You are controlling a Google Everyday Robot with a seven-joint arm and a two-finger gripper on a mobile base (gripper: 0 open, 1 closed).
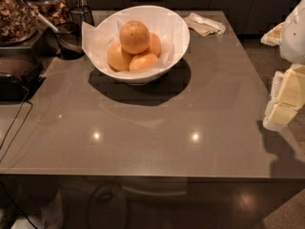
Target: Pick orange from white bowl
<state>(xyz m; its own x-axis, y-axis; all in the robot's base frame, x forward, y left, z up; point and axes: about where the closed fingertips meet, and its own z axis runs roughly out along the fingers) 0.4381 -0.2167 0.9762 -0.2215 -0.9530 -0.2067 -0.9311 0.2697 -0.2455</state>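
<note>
The orange (135,36) is the largest, deepest-coloured fruit. It sits on top of three smaller, paler fruits in the white bowl (180,36), which has a white paper liner and stands at the back middle of the grey countertop. My gripper (285,99), cream-coloured under a white arm, is at the far right edge of the view. It hangs beyond the counter's right side, well to the right of the bowl and lower in the frame, and touches nothing.
A dark wire basket (70,38) stands just left of the bowl. Jars of snacks (16,11) and a black appliance (14,80) with a cable line the left side. A crumpled paper napkin (205,24) lies at the back right.
</note>
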